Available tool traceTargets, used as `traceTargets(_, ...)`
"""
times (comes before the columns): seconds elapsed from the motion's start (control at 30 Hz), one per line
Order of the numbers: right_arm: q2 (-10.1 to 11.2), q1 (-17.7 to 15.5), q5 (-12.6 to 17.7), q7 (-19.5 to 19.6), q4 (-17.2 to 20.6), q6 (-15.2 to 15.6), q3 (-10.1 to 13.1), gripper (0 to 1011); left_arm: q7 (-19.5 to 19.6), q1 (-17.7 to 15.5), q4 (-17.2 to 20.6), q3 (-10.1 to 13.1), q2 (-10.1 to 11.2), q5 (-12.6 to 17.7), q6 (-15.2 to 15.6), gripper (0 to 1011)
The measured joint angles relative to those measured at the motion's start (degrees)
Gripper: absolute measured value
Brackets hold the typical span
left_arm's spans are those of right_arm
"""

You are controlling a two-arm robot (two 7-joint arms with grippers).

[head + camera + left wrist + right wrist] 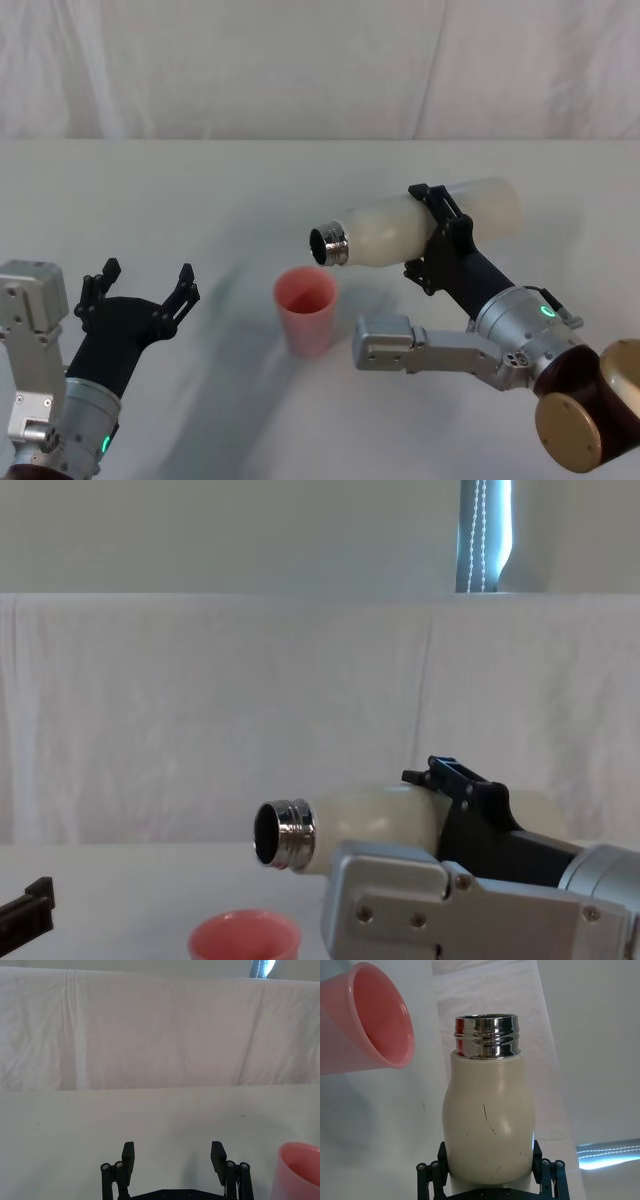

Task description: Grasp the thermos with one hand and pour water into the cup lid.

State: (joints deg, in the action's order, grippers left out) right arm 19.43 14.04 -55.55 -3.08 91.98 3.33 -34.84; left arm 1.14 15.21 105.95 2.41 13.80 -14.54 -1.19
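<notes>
Head above, chest low, wrists close.

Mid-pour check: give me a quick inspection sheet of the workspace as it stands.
Surface: white table, bare.
Job's things: cream-white cylindrical thermos tipped near level, chrome neck above the salmon-pink cup lid; cup lid upright; no water seen.
Clutter: nothing seen.
End effectors: right end effector shut on thermos body; left end effector open, idle, left of cup lid.
Cables: nothing seen.
Surroundings: white cloth backdrop.

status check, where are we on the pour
Right gripper shut on thermos, tipped sideways, neck above cup lid. Left gripper open, idle. Nothing in the way.
</notes>
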Motion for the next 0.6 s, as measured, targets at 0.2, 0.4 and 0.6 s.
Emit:
traceTargets(0.2,0.01,0.99,-0.08,-0.73,-0.58,0.0,-0.42,962,0.0,0.0,0.0,0.0,0.0,0.0,0.0,1001)
traceTargets(0.4,0.0,2.24,-0.2,-1.17,-1.71,-0.09,-0.84,962,0.0,0.0,0.0,0.0,0.0,0.0,0.0,1001)
traceTargets(0.6,0.28,3.42,-0.73,-1.67,-2.7,-0.11,-1.44,962,0.0,0.0,0.0,0.0,0.0,0.0,0.0,1001)
